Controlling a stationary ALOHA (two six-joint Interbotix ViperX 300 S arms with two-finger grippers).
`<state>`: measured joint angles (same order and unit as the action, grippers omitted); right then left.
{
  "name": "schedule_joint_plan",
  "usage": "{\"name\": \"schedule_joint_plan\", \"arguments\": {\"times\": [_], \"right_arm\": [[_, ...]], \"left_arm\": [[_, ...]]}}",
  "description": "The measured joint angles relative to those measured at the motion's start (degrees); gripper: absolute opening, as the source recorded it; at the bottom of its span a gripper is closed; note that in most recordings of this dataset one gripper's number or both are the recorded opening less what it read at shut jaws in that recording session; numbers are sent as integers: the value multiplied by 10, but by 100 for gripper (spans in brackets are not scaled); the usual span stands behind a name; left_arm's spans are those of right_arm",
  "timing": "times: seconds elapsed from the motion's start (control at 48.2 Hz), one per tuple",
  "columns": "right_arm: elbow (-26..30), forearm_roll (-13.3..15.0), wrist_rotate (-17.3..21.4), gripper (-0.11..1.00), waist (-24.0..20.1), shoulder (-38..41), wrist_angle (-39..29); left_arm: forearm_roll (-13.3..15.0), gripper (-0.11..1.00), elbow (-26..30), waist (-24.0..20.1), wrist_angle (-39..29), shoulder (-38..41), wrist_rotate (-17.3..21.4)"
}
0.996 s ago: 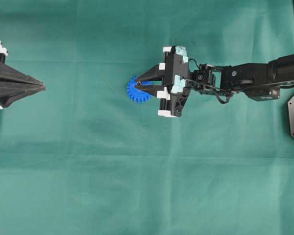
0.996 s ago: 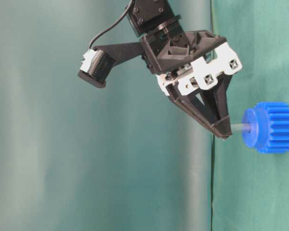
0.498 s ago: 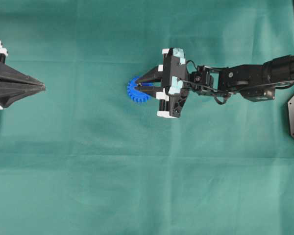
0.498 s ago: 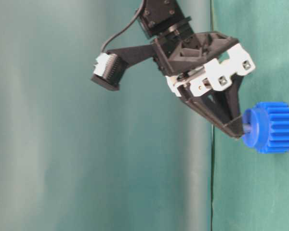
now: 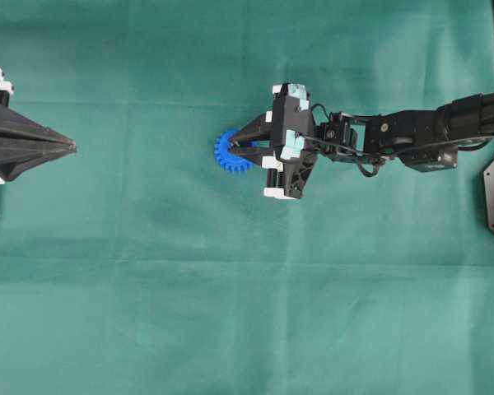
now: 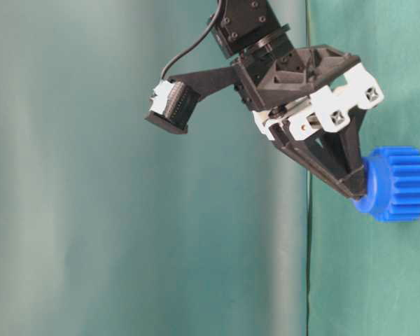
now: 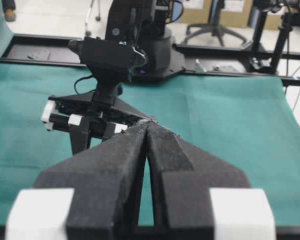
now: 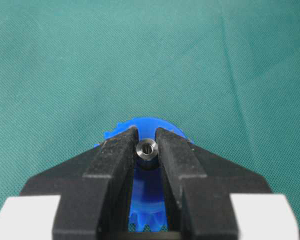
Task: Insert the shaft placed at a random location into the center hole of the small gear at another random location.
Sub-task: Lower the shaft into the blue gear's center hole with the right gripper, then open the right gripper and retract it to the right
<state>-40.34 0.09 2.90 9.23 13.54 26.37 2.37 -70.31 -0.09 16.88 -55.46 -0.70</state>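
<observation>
Bright, even light with soft shadows; the table-level view is hazy on its left, wrist views sharp

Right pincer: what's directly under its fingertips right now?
Under the right pincer, the shaft's top end shows, clamped between the fingertips. Beneath sits the small gear on the green cloth. The center hole and lower shaft are covered.

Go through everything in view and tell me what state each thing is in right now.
Shaft: clamped in the right pincer, end-on over the gear hub.
Small gear: flat on the cloth, hub up.
Right pincer: shut on the shaft, tips at the hub.
Left pincer: shut, empty, parked away.
</observation>
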Motion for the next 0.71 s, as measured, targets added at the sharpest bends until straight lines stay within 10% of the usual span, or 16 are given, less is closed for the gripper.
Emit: {"name": "schedule_joint_plan", "arguments": {"times": [0.332, 0.56, 0.705], "right_arm": [[0, 0, 1, 18, 0, 1, -2], [4, -2, 3, 78, 1, 0, -4], [8, -2, 2, 75, -2, 0, -4]], "left_arm": [[0, -1, 0, 0, 0, 0, 0], [0, -1, 0, 0, -1, 0, 0], [0, -1, 0, 0, -2, 0, 0]]}}
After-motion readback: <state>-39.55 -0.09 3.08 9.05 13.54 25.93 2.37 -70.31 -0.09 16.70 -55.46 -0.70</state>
